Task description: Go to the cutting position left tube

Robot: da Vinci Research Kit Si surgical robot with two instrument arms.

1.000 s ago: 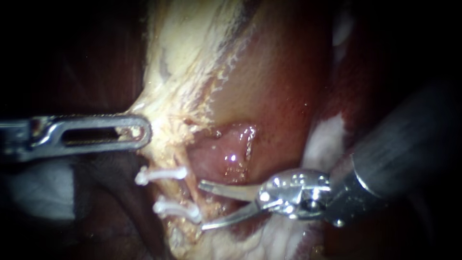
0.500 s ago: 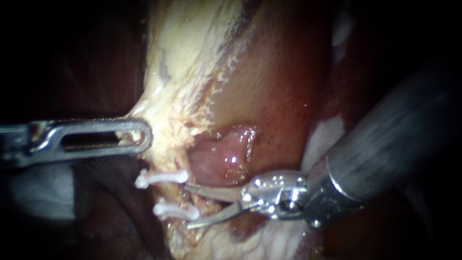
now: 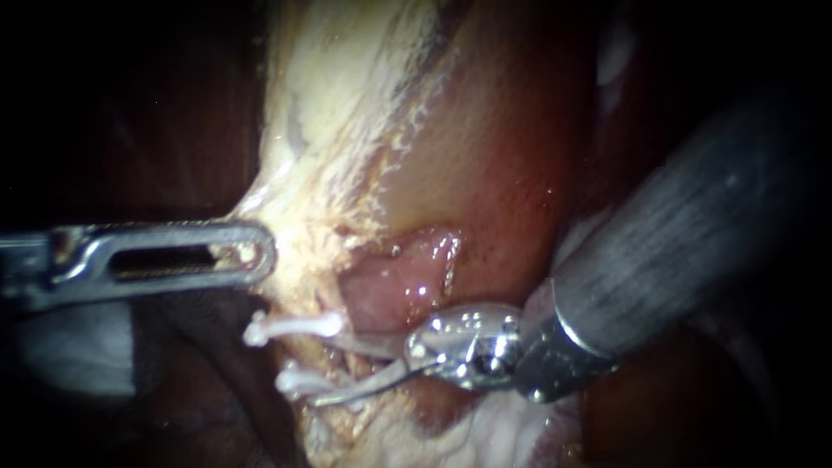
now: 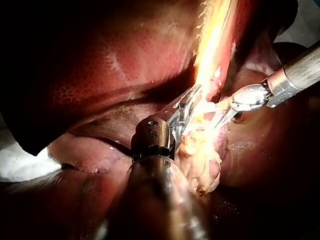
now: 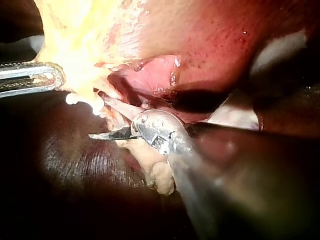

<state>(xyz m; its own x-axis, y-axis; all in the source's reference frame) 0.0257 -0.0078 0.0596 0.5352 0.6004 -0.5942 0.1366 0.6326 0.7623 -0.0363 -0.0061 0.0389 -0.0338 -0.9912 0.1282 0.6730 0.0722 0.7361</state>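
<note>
Two white clips, an upper [image 3: 290,327] and a lower [image 3: 302,380], sit across a pale tube [image 3: 315,354] below the gallbladder [image 3: 485,165]. My right instrument [image 3: 326,371] comes in from the right with two thin curved blades. The blades are open, with one on each side of the tube between the clips. My left instrument [image 3: 258,251] reaches in from the left, its slotted jaws shut on pale fatty tissue [image 3: 299,234] above the clips. The left wrist view shows those jaws [image 4: 189,106] holding the yellowish tissue [image 4: 202,150]. In the right wrist view the open blades [image 5: 104,121] lie beside a clip [image 5: 82,101].
Dark red liver [image 3: 199,407] lies below and left of the clips. A moist pink pocket [image 3: 394,282] opens just above the right instrument's hinge [image 3: 464,342]. White gauze [image 3: 78,347] shows under the left shaft. The right shaft [image 3: 685,251] fills the right side.
My right instrument has moved left, and its open blades now reach between the two clips. The left instrument and the tissue it holds have stayed put.
</note>
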